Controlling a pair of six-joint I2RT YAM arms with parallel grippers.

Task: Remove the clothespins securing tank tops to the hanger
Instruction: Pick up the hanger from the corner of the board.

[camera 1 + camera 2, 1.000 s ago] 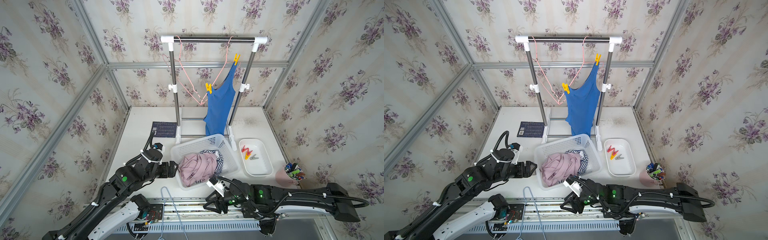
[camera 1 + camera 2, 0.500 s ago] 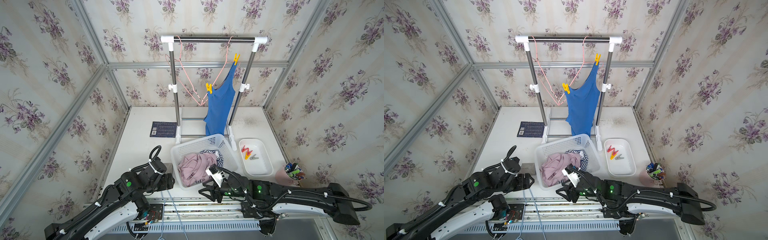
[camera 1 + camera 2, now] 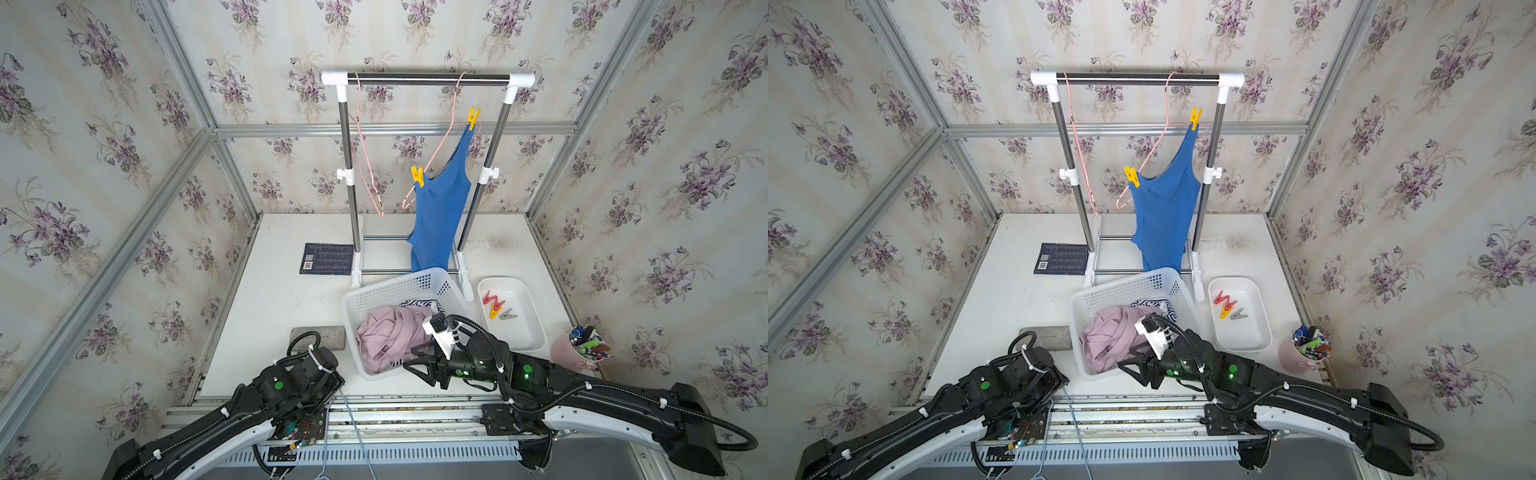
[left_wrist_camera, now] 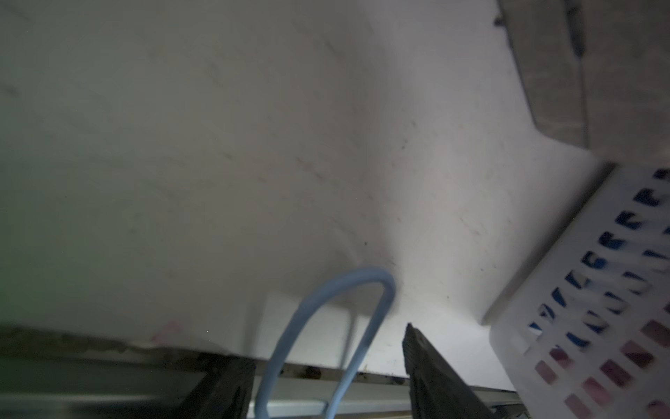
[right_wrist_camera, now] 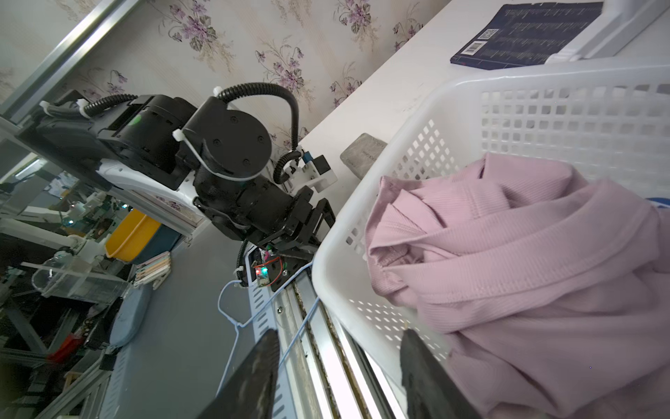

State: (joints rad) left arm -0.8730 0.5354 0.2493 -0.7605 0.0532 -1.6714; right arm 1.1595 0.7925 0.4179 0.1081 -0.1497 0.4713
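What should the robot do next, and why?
Probably raise the right gripper, now open and empty low by the basket, toward the lower yellow clothespin. The blue tank top hangs on the pink hanger, pinned by that and the upper yellow clothespin, while the pink top and striped top already lie in the basket.

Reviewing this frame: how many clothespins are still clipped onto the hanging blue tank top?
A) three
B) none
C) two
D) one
C: one yellow clothespin grips the upper strap of the blue tank top, and a second yellow clothespin grips the lower strap.
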